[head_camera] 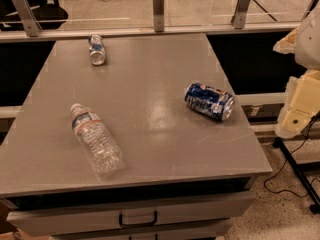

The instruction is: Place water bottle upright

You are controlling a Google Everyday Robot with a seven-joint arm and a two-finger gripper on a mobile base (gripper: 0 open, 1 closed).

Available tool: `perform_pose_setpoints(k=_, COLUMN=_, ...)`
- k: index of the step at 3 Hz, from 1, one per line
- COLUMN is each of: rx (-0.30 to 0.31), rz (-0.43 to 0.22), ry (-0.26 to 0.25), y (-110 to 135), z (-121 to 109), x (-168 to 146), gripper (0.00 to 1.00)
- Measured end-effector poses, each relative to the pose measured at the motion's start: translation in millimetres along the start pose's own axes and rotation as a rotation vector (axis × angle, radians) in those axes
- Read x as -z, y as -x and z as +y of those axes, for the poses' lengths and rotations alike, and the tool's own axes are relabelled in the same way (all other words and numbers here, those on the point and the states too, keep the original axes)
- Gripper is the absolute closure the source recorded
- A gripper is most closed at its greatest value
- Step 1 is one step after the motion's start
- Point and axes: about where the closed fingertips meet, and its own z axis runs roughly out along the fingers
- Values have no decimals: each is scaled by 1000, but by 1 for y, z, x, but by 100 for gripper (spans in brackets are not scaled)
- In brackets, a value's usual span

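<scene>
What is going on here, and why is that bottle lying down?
Nothing is being held right now. The water bottle lies on its side near the front left of the grey table, not yet stood up. The robot's pincer is off at the right edge of the picture, beside the table, touching nothing. A blue soda can lies on its side on the right, and a small silver-blue can lies at the back left.
</scene>
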Motion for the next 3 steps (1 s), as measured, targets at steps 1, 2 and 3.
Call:
perform_pose_setpoints(k=1, rx=0, rz=0, ry=0, y=0, z=0, x=0, gripper=0)
perform_pose_setpoints(k=2, rx=3, rz=-14, ry=-5, y=4, z=-1, x=2, gripper=0)
perform_pose_setpoints(k=3, rx=29, rz=-70, ry=26, y=60, z=4, x=-6, gripper=0)
